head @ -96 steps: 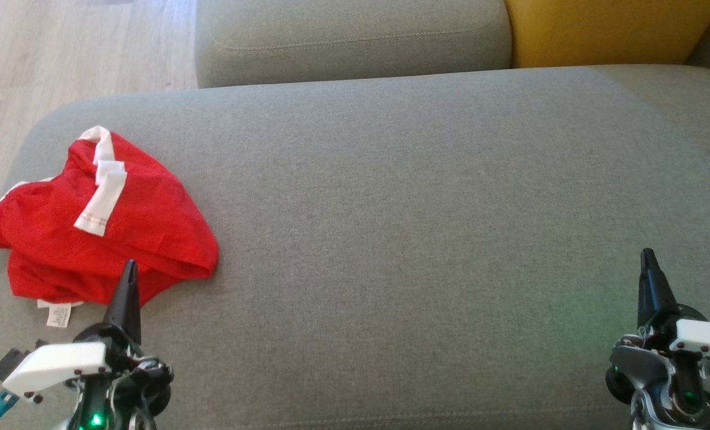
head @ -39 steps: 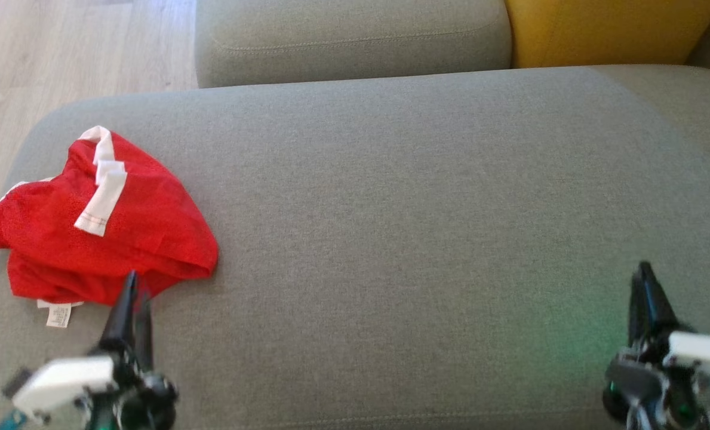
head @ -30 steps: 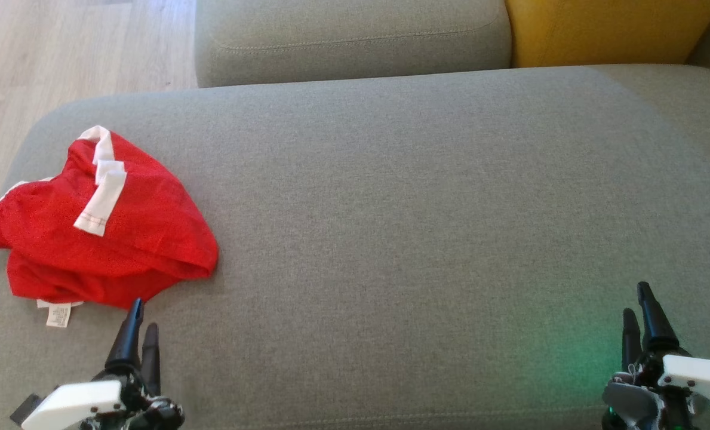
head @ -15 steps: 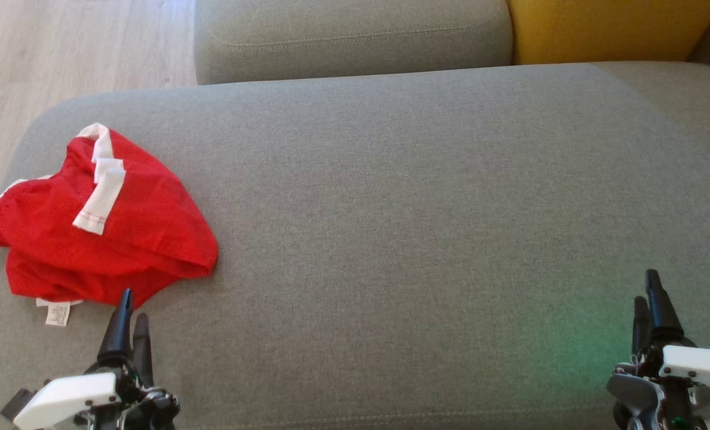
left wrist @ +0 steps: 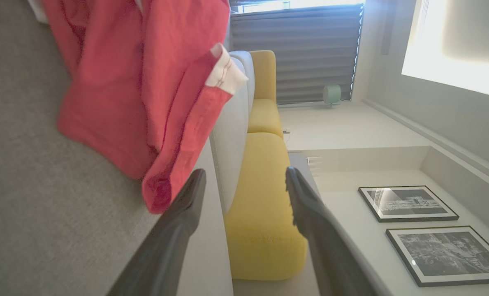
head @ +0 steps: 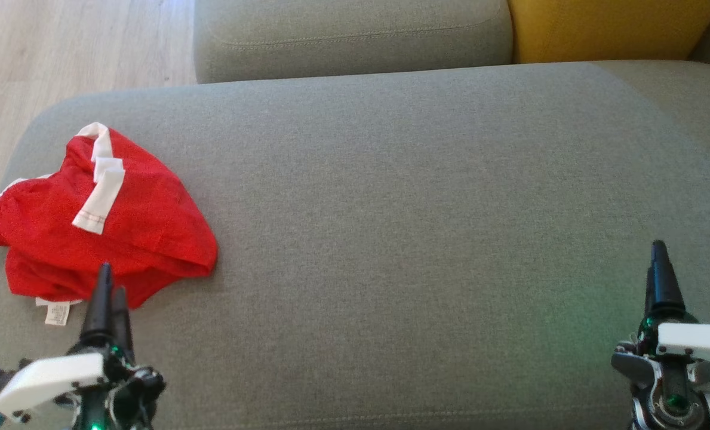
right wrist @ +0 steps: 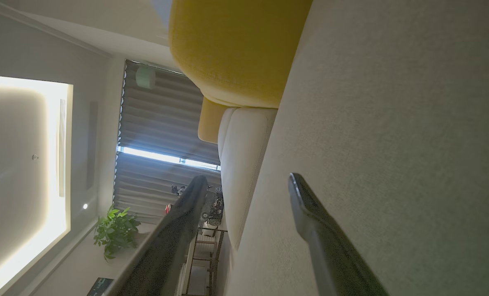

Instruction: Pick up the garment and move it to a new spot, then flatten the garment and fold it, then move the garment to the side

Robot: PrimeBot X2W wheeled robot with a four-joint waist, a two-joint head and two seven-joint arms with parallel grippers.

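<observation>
Left gripper (head: 110, 282) is open wide and holds nothing. The red garment (head: 92, 221) lies crumpled right in front of its fingertips, on the grey sofa seat (head: 420, 209). The right gripper (head: 656, 258), well apart from the garment, is open and empty too. Far beyond it sits a yellow cushion (head: 605, 30).

Sofa seat (head: 390, 209) w/ red garment (head: 92, 233)
</observation>
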